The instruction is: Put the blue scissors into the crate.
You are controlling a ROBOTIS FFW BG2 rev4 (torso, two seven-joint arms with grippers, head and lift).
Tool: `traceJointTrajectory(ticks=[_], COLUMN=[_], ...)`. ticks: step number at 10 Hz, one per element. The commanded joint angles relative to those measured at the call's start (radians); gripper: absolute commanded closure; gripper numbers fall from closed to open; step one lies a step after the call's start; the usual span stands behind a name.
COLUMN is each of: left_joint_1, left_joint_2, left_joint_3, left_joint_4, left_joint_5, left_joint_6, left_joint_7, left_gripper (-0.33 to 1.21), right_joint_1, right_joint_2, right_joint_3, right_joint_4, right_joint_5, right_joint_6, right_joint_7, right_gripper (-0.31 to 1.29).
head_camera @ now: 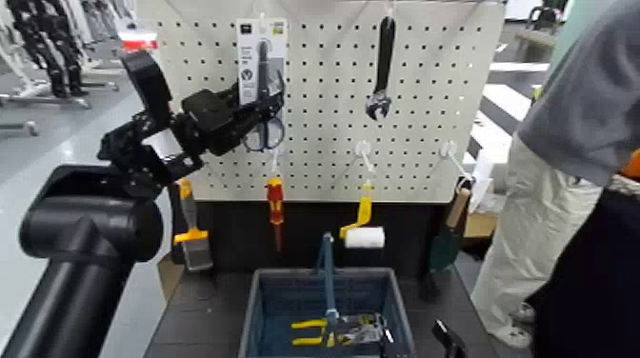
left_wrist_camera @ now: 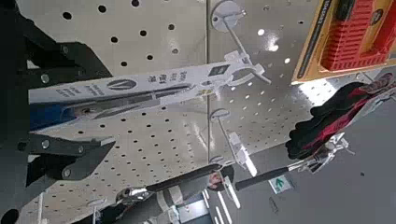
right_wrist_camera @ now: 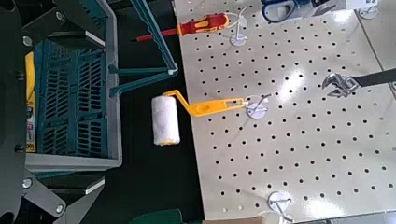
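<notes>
The blue scissors (head_camera: 264, 90) hang on their tall white card at the top of the pegboard (head_camera: 419, 114), blue loops lowest. My left gripper (head_camera: 270, 107) is raised to the card's lower half, its jaws closing on either side of it. In the left wrist view the card (left_wrist_camera: 159, 86) runs between the two dark fingers (left_wrist_camera: 65, 56), with a blue loop (left_wrist_camera: 47, 114) between them. The blue-grey crate (head_camera: 255, 314) stands below the board, its upright blue handle (head_camera: 329, 271) in the middle. My right gripper (head_camera: 448, 338) waits low beside the crate's right side, open and empty. The right wrist view shows the crate (right_wrist_camera: 75, 93) and the blue loops (right_wrist_camera: 285, 9).
A black wrench (head_camera: 382, 67), a red-and-yellow screwdriver (head_camera: 275, 202), a paint roller (head_camera: 363, 233) and a scraper (head_camera: 190, 238) hang on the board. Yellow-handled pliers (head_camera: 312, 331) lie in the crate. A person (head_camera: 571, 143) stands close at the right.
</notes>
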Motion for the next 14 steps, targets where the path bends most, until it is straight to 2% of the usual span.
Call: traceJointTrajectory(ticks=[1, 7, 14], left_joint_1=[-0.004, -0.007, -0.012], left_joint_2=[0.0, 0.003, 0.008], left_joint_3=[-0.004, -0.003, -0.001], left_joint_4=[-0.011, -0.013, -0.125], left_joint_5=[-0.011, -0.011, 0.0], left_joint_6=[0.017, 0.008, 0.014], left_joint_7=[0.017, 0.026, 0.03], left_gripper=[1.18, 1.18, 1.18], right_joint_1=[-0.001, -0.003, -0.003], right_joint_2=[-0.002, 0.0, 0.0], right_joint_3=[0.0, 0.0, 0.001], right_joint_4=[0.0, 0.002, 0.003], right_joint_5=[-0.002, -0.003, -0.012], right_joint_6=[0.0, 0.002, 0.011], right_joint_7=[0.0, 0.0, 0.006], right_gripper=[0.26, 0.26, 0.26])
